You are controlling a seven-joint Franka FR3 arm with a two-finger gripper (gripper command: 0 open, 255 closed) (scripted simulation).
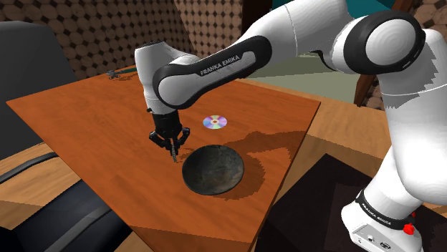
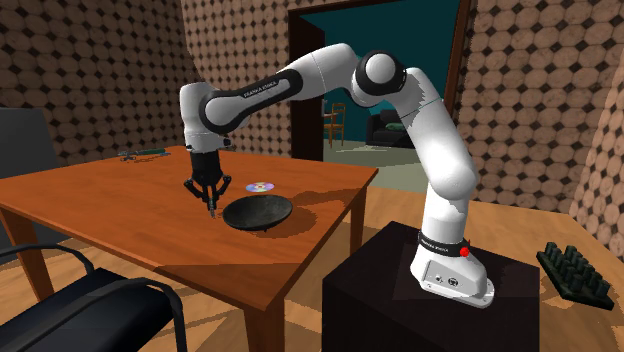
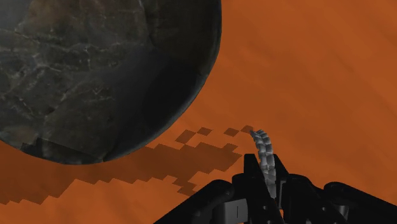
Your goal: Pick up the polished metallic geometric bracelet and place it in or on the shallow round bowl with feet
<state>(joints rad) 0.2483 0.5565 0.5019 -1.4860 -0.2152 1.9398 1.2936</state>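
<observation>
The wooden table [image 1: 86,136] carries everything. The white Franka arm [image 1: 215,68] reaches down over it. The dark shallow round bowl [image 1: 213,170] lies empty near the table's front edge, and a shiny compact disc [image 1: 214,122] lies beyond it. The black gripper [image 1: 170,143] hangs just beside the bowl, on the shoulder view's left. Its jaws pinch the silvery ridged bracelet [image 3: 263,156], which sticks out edge-on past the fingertips and looks to be clear of the wood. The carry step seems to be in hand. The next move calls for a short sideways shift until the bracelet is over the bowl's middle, then a small descent and a release.
</observation>
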